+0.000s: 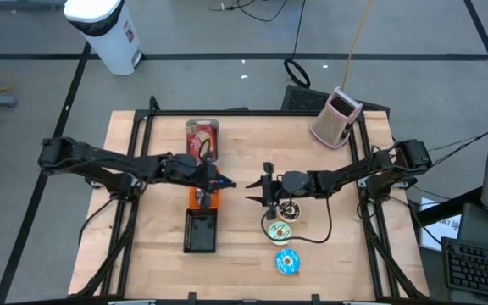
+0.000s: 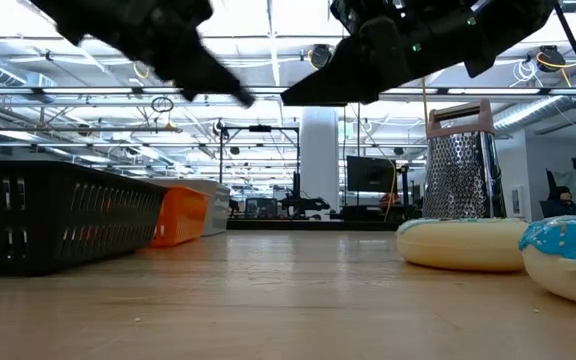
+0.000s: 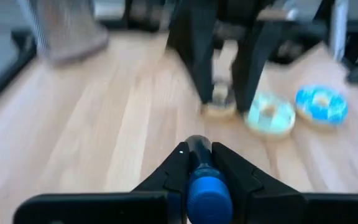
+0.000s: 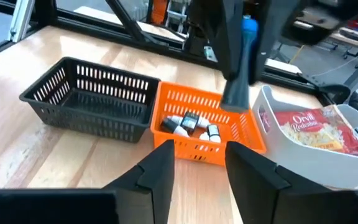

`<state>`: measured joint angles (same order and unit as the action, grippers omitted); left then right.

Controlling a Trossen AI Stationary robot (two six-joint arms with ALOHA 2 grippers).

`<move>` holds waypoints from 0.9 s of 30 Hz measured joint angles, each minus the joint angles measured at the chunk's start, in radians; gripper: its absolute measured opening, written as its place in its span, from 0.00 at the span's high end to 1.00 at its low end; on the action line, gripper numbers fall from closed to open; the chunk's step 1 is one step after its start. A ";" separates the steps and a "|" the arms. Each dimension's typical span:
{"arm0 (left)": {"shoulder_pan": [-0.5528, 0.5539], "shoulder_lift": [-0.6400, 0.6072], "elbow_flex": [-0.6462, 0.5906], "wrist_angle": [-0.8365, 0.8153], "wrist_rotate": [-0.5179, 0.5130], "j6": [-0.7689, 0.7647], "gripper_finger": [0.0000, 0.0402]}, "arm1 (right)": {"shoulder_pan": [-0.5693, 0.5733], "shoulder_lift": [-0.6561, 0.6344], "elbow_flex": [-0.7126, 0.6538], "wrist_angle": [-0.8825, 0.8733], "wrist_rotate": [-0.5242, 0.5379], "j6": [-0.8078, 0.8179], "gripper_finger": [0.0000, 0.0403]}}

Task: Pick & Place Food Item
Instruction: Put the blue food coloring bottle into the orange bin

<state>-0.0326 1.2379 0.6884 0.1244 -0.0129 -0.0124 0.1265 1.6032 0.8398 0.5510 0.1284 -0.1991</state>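
We list: left gripper clamping a blue cylindrical marker; right gripper parted, empty. Glossy iced doughnuts lie right on the pale wood-grain table; mesh baskets left.

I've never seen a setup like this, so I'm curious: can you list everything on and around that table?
Black basket: one, empty, left-centre of table.
Orange basket: one, beside the black one, holding small black-and-white items.
Grey tray: one, beyond the orange basket, holding a red popcorn bag.
Donuts: one blue-iced, one pale-iced, one under the right arm.
Metal grater: one, far right corner.
Blue-tipped marker: one, in the left gripper.
White bin: one, on the floor.
Left gripper: shut on the marker, above the orange basket.
Right gripper: open, above the donuts.
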 joint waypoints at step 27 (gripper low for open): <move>0.000 -0.092 -0.208 -0.285 -0.013 -0.387 0.72 | -0.019 0.000 0.000 -0.009 0.005 0.004 0.67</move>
<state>-0.0330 1.1458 0.4801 -0.1605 -0.0259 -0.3992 0.1078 1.6032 0.8398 0.5418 0.1337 -0.1956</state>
